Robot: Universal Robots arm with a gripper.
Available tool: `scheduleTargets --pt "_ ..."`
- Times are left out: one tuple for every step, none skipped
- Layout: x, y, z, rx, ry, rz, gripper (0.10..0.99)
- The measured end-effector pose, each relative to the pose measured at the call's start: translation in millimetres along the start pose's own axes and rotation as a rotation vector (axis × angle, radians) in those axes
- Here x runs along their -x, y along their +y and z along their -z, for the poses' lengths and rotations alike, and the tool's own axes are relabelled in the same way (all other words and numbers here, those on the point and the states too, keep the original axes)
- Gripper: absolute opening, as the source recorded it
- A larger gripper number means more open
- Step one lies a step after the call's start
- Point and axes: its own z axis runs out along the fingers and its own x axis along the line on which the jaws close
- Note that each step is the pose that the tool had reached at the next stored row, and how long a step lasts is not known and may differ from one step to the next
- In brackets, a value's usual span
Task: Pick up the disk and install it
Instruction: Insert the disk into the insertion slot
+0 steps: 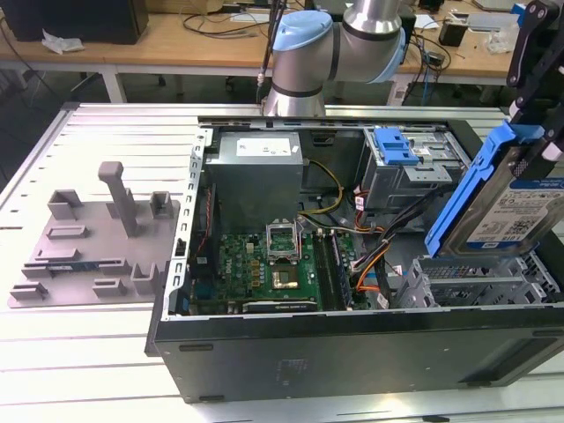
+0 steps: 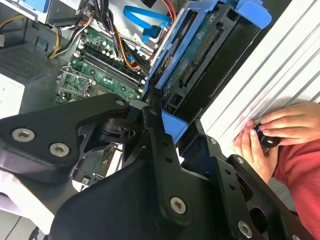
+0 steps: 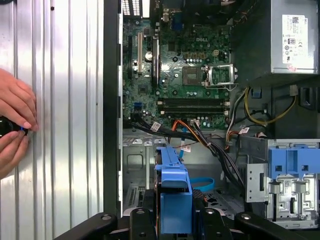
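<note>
Blue-framed disk [image 1: 515, 207] hangs tilted over the drive cage [image 1: 476, 278], clamped in the jaws; squaring it with that cage should prevent jamming.

One blue-framed silver metal disk [image 1: 515, 207], one open black metal computer case [image 1: 352, 352], one green motherboard [image 1: 256, 264], two hands [image 3: 15, 107].

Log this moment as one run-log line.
gripper: shut on disk | disk: tilted over drive cage in open case | hands: on table beside case

Slatted metal table [image 1: 88, 379], seemingly wooden workbench [image 1: 176, 48] behind
</note>
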Motion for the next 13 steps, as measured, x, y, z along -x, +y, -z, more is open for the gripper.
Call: scheduleTargets --pt "0.0 0.1 0.0 0.0 0.0001 0.003 0.369" --pt "0.0 0.2 0.0 0.0 0.0002 0.003 0.369" --pt "0.0 0.3 0.0 0.0 0.0002 0.003 0.369" --pt "0.0 0.3 -0.1 0.0 0.0002 0.004 0.369" --pt "0.0 0.3 -0.1 0.0 0.0002 0.004 0.369" --pt "-0.1 0.3 -0.1 0.0 0.0002 0.004 0.369" --pt "-0.2 0.3 -0.2 0.0 0.0002 0.004 0.369" --pt "-0.3 0.3 -0.4 0.0 0.0003 0.004 0.369" --pt "-0.4 0.3 -1.0 0.0 0.0002 0.004 0.369" --pt "-0.4 0.3 -1.4 0.0 0.0003 0.004 0.369" --pt "-0.4 0.3 -1.8 0.0 0.0002 0.004 0.369" --pt "-0.5 0.3 -2.6 0.0 0.0002 0.004 0.369" --pt "-0.6 0.3 -3.0 0.0 0.0002 0.004 0.369"
